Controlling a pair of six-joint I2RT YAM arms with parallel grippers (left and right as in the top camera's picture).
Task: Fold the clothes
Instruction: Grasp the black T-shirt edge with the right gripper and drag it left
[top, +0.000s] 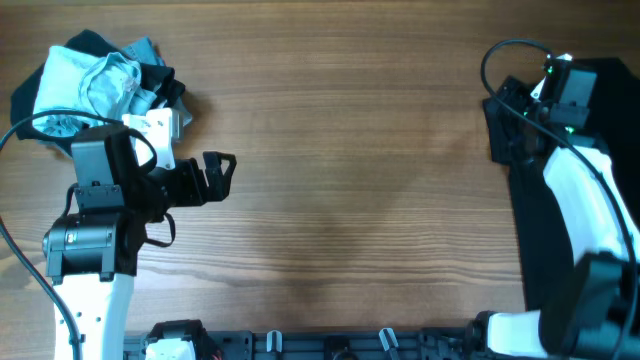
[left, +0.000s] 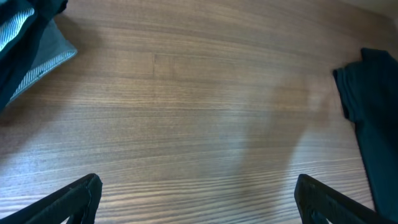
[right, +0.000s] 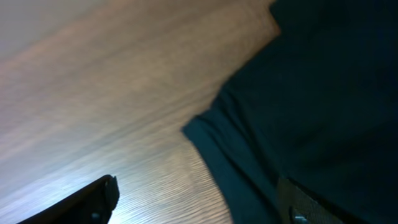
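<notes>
Shirt (top: 522, 240): soft, limp and light, I judge; I'd pinch its edge.
Left claw (left: 196, 199): spread, empty, well apart from shirt.
Right claw (right: 196, 205): spread, empty, above shirt's edge.

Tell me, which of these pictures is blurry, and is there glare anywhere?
Overhead: sharp except for the blurred right arm, and evenly lit, with the wood grain of the table crisp. Left wrist: slightly soft, with a faint shadow on the wood. Right wrist: the blurriest, with bright glare on the wood at lower left, and the black T-shirt a nearly featureless dark mass.
</notes>
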